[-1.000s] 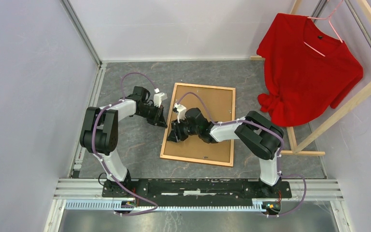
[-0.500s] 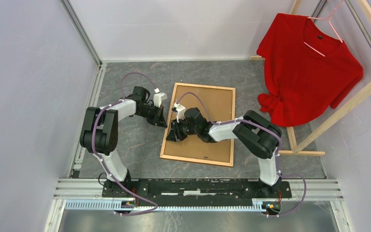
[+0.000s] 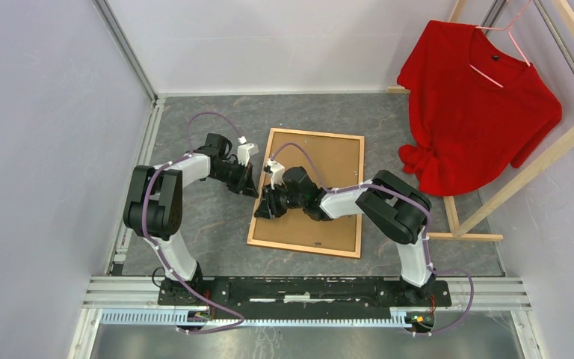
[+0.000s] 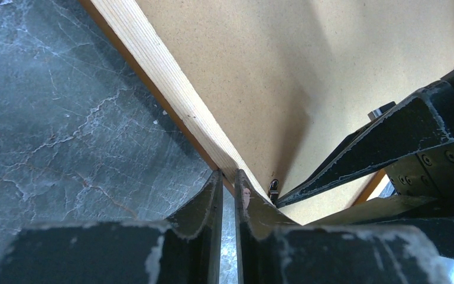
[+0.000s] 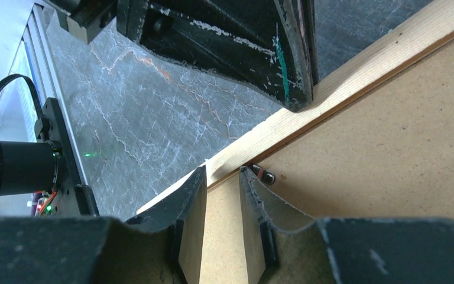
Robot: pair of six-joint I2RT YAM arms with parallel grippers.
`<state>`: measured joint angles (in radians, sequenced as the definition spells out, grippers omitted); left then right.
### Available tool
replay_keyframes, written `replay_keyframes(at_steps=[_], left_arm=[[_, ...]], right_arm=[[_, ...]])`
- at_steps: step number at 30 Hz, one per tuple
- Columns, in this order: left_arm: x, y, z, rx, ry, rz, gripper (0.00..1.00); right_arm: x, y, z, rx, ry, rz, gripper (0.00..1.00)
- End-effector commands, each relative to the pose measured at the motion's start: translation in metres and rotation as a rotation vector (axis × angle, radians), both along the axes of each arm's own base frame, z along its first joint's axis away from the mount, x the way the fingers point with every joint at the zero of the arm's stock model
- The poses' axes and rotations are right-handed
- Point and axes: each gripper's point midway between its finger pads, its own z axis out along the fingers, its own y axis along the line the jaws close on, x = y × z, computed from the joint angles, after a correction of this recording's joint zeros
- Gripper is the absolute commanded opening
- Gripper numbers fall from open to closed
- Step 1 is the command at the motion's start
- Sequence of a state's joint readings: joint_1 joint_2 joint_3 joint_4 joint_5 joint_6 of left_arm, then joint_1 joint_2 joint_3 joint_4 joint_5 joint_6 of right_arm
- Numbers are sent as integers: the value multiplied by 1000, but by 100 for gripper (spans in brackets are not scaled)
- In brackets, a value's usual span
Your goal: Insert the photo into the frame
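Frame (image 3: 318, 134): face down on worktop (image 3: 209, 217), backing board (image 3: 336, 168) fitted, photo unseen. Left fingers (image 4: 204, 201) nearly closed and empty at its left rail; right fingers (image 5: 192, 195) slightly apart beside metal tab (image 5: 264, 175). Step probably tab-turning, which calls for precise contact.

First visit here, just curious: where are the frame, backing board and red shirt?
frame (image 4: 174, 94): left wrist view, pale side rail.
backing board (image 3: 336, 158): top external view, bare far part.
red shirt (image 3: 478, 112): top external view, chest.

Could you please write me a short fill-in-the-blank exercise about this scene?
1. The shirt hanging on the rack is ____.
2. The frame lies face ____.
3. The left gripper and the right gripper both reach the frame's ____ rail.
Missing words: red; down; left.
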<state>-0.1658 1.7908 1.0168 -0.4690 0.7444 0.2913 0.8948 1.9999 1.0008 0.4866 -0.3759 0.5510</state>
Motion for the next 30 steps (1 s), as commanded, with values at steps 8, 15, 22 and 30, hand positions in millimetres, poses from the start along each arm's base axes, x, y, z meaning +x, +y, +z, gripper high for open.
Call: replay_keyframes(at_steps=[8,15,22,30], left_arm=[[1,7,-9,55,-48,-43,14],[2,9,-11,74,-51,-46,14],[4,8,-9,70,-55,-45,13],[5,10,-10,78,-58,-45,12]], right_arm=[[28,13,25,79,-77,-49,33],[15,7,54,146,-89,-18,41],[10,-7,43,116,-79,-43,43],[7,-7,25,85,-51,-37,43]])
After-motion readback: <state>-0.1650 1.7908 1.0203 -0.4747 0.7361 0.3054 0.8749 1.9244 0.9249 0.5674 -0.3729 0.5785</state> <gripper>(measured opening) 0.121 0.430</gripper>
